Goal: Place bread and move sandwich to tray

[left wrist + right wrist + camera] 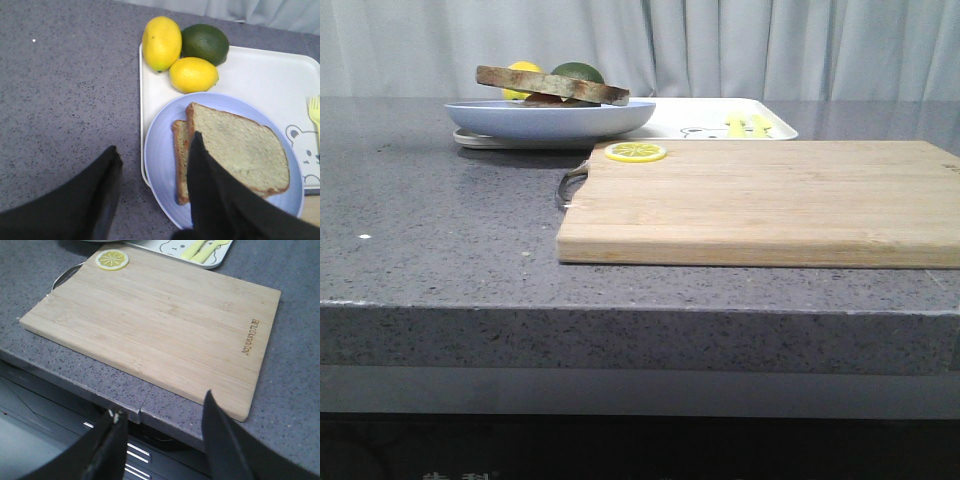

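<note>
Two bread slices [235, 150], three fruits [192, 74], one lemon slice [636, 152].

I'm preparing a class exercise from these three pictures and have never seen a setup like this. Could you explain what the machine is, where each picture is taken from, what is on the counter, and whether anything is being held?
This is a two-armed robot; each arm ends in a two-fingered gripper.

The front view looks forward over a grey counter. The other two come from cameras on the wrists, so the dark shapes at the bottom are the fingers.

The left gripper hangs open over a pale blue plate holding bread slices. The plate rests partly on a white tray, beside two yellow fruits and a dark green one.

The right gripper is open above a wooden cutting board, which carries only a lemon slice.

Neither gripper holds anything.
</note>
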Robot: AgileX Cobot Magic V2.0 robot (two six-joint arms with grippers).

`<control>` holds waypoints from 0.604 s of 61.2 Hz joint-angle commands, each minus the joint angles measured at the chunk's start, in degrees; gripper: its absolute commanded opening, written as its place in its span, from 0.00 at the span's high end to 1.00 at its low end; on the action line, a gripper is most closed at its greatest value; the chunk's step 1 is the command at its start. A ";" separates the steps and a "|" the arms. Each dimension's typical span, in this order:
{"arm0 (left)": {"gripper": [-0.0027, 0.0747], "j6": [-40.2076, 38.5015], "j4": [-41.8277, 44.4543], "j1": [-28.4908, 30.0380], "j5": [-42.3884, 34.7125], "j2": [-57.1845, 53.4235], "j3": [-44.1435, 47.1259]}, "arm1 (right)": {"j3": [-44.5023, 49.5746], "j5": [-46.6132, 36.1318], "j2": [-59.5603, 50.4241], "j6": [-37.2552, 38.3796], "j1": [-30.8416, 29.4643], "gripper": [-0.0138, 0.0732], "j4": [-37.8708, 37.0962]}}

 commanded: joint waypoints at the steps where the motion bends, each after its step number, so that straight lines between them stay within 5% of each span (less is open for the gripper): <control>1: 0.56 0.81 1.51 -2.74 -1.39 -5.34 -1.27 | -1.35 -3.71 0.28 -0.15 -0.18 0.41 -0.03; 15: 0.56 2.18 1.88 -9.27 -4.91 -12.42 4.66 | -1.35 -3.71 0.28 -0.15 -0.18 0.41 -0.03; 37: 0.56 5.78 2.02 -20.40 -22.38 -30.39 34.18 | -1.35 -3.71 0.28 -0.15 -0.18 0.41 -0.03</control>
